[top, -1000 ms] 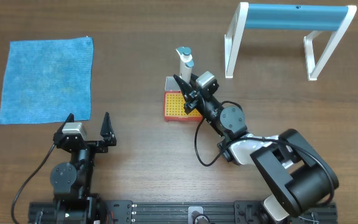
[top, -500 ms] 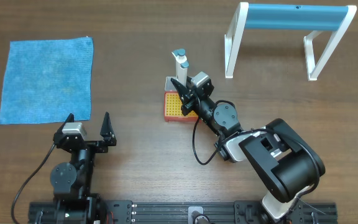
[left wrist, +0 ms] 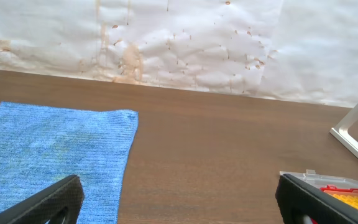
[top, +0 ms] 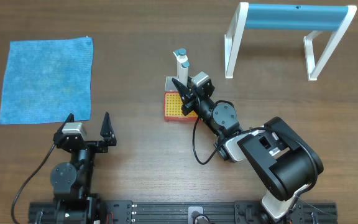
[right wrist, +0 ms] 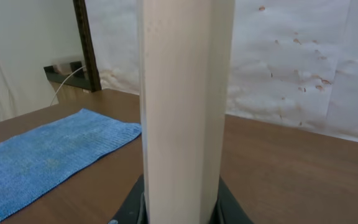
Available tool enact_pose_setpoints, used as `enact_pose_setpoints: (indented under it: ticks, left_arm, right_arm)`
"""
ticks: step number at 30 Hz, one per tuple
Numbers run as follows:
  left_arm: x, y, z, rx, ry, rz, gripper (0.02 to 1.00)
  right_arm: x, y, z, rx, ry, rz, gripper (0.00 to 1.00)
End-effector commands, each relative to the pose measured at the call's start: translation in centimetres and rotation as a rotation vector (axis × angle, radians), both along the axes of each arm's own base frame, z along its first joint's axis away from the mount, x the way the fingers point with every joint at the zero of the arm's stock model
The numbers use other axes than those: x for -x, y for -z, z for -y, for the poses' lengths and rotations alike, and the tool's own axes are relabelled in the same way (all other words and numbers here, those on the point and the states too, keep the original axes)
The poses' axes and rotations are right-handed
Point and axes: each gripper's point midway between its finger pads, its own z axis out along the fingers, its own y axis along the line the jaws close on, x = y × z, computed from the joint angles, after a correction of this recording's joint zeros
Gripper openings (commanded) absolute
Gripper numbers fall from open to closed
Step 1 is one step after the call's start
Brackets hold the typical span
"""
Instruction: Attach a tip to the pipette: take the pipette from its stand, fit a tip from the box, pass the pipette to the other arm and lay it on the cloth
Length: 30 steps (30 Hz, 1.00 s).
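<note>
You have one pipette (top: 182, 63) on this table (top: 135, 165), and your right pincer (top: 185, 87) is clenched on it. The pipette is just off the middle of the table, toward the far edge. Its long axis runs close to upright: in the right wrist view the white body rises straight up between the two fingers. From above, its blue-capped head shows on the side of the far edge. The lower end is hidden behind the pincer, so you cannot tell whether a tip is on it.

Just below the pincer there is one tip box (top: 174, 107), red-walled with a yellow rack inside, sitting flat near the middle of the table. From overhead the pipette appears directly above the box's far side. Whether it touches the rack is not visible.

You have one blue cloth (top: 47, 79) spread flat in the far left corner, well apart from the box and the pipette.

One white stand (top: 291, 15) with a blue top bar occupies the far right corner, with nothing hanging on it.

Your left pincer (top: 89, 119) is released, its two black fingers spread wide with nothing between them. It sits near the near edge on the left side, just on the near side of the cloth's near edge. It faces the far edge, across the cloth's near right corner.
</note>
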Motion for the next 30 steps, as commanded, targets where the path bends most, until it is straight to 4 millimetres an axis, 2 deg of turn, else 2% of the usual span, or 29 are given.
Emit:
enact_pose_setpoints:
  ticks: [1, 20, 25, 27, 30]
  left_arm:
    - [0.0, 0.1, -0.1, -0.013, -0.006, -0.003, 0.998]
    - [0.0, 0.1, -0.1, -0.013, -0.006, -0.003, 0.998]
    - [0.0, 0.1, -0.1, -0.013, -0.006, -0.003, 0.996]
    - [0.0, 0.1, -0.1, -0.013, -0.006, -0.003, 0.996]
    - [0.0, 0.1, -0.1, -0.013, -0.006, -0.003, 0.998]
  right_arm:
    - [-0.6, -0.2, 0.1, -0.012, 0.018, -0.002, 0.082]
    - [-0.7, 1.5, 0.0, 0.005, 0.018, -0.028, 0.086]
    - [-0.2, 2.7, 0.3, 0.026, 0.018, -0.060, 0.080]
    - [0.0, 3.2, 0.4, 0.055, 0.014, -0.061, 0.080]
    - [0.7, 3.5, -0.1, 0.177, -0.024, 0.030, 0.080]
